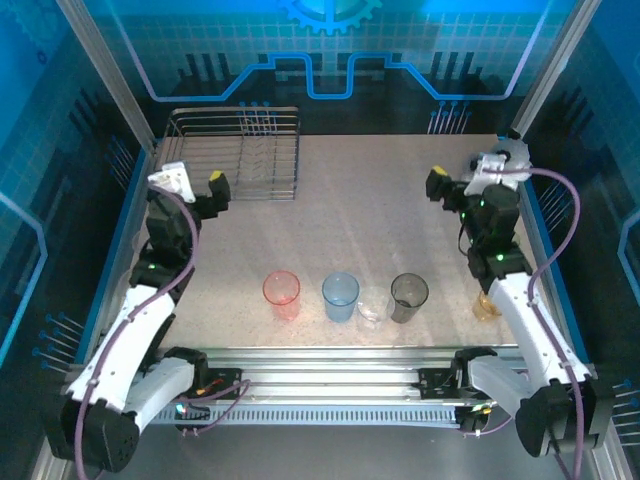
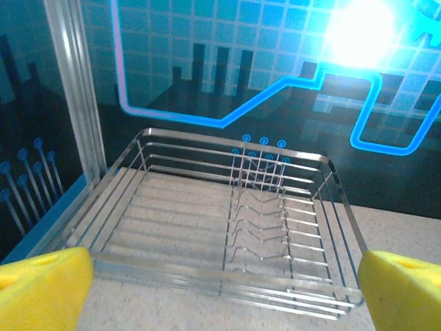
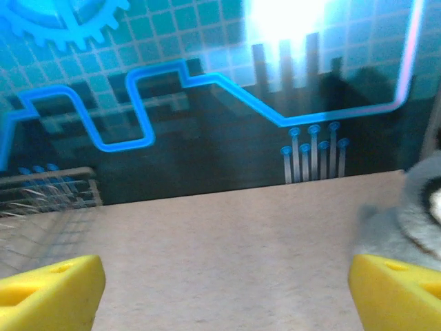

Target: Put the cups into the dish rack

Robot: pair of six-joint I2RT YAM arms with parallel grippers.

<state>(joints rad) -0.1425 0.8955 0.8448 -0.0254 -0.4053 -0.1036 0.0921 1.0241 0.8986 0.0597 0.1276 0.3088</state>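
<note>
From the overhead camera, the dish rack (image 1: 235, 152) sits at the far left corner of the counter (image 1: 380, 215). Four cups stand upright in a row near the front edge: a red-pink cup (image 1: 281, 294), a blue cup (image 1: 340, 296), a small clear cup (image 1: 371, 311) tucked between the blue one and a smoky grey cup (image 1: 409, 297). An amber cup (image 1: 487, 306) is partly hidden behind the right arm. The left jaws hang just beside the rack's near left corner. The right jaws hover at the far right, well apart from the row of cups.

At the left wrist, the yellow fingertips (image 2: 41, 283) stand spread wide with nothing between them. The rack lies straight ahead, its prong rows in the right half.

At the right wrist, the jaws are likewise spread over bare counter, pinching nothing. A blurred grey plush toy (image 3: 417, 214) sits just beside the right fingertip, and the rack's edge shows at far left.
</note>
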